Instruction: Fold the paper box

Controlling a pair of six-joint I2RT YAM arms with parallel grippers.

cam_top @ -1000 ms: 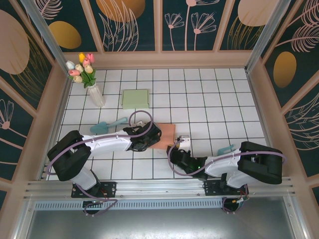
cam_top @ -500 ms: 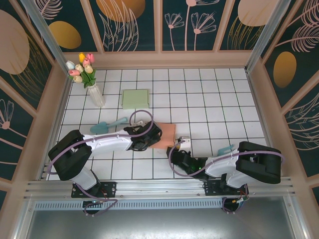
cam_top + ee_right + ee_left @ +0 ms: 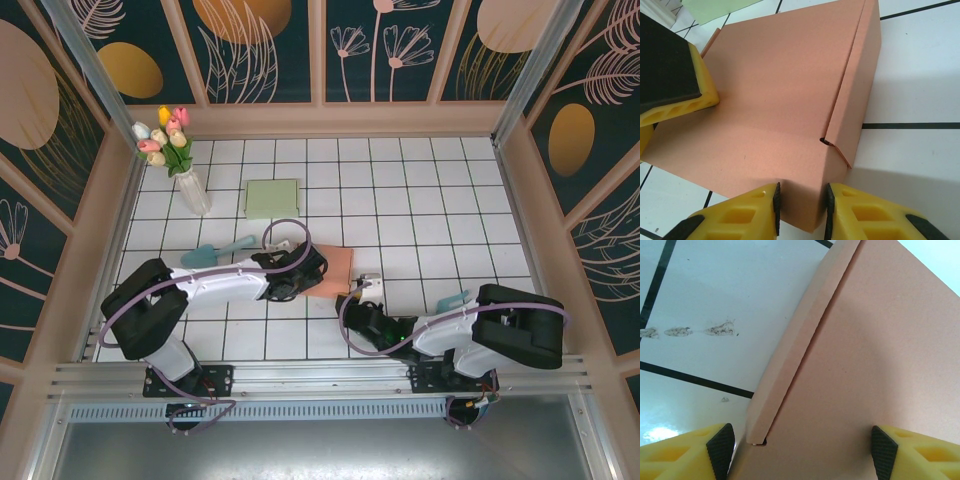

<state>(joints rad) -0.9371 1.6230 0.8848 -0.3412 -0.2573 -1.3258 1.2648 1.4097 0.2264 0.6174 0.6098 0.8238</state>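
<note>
The right gripper [image 3: 801, 195] is part open around the near corner of the paper box [image 3: 785, 90]. In the right wrist view its two yellow fingers [image 3: 740, 215] stand close together, and the cardboard corner sits between them, not yet gripped. The left gripper [image 3: 802, 454] has its jaws spread wide. In the left wrist view one black pad [image 3: 721, 446] is over the white table beside the side wall of the box, and the other pad [image 3: 883, 457] is over the flat top. So this gripper stands astride that edge and does not pinch it. In the right wrist view one left finger [image 3: 675, 75] lies on the far left part of the top.

The box is of pink-brown cardboard and lies flat on the table [image 3: 430, 200], in the near middle part, between the two grippers. Its top face is smooth. Along its right side a narrow wall is folded down, with a small notch at the near end of the fold.

A pale green flat box [image 3: 272, 198] lies behind it, well apart. A teal scoop [image 3: 213, 253] lies to the left, near the left arm. A glass vase with tulips [image 3: 178, 160] stands in the far left corner. A second teal object [image 3: 452, 300], partly hidden, is just beside the right arm. Grey smudges [image 3: 690, 331] mark one tile.
</note>
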